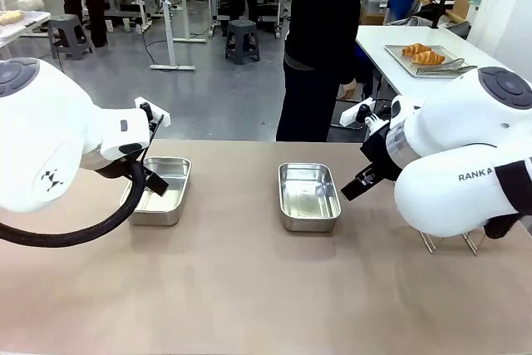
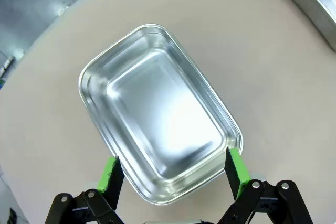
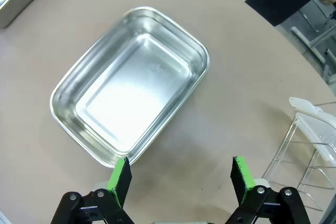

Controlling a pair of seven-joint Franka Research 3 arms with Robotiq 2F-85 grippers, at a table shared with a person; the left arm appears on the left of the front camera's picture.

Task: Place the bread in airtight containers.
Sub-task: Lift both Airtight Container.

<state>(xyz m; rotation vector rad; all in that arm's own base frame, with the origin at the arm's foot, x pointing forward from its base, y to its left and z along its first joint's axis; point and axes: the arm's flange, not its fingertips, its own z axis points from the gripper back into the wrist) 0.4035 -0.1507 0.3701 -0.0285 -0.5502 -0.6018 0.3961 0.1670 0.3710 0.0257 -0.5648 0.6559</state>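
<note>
Two empty steel pans sit uncovered on the beige worktop (image 1: 249,288): the left pan (image 1: 174,174) beneath the left claw (image 2: 173,169), the middle pan (image 1: 309,197) just left of the right claw (image 3: 181,174). Both claws hang above the worktop, jaws spread wide, gripping nothing. The left one's green pads (image 2: 110,174) frame one end of its pan. The croissants (image 1: 422,55) lie side by side on a flat metal tray (image 1: 397,49) on a white table (image 1: 374,39) far right, beside a person (image 1: 320,39) in dark clothes. A wire rack (image 3: 310,156) stands at the worktop's right.
</note>
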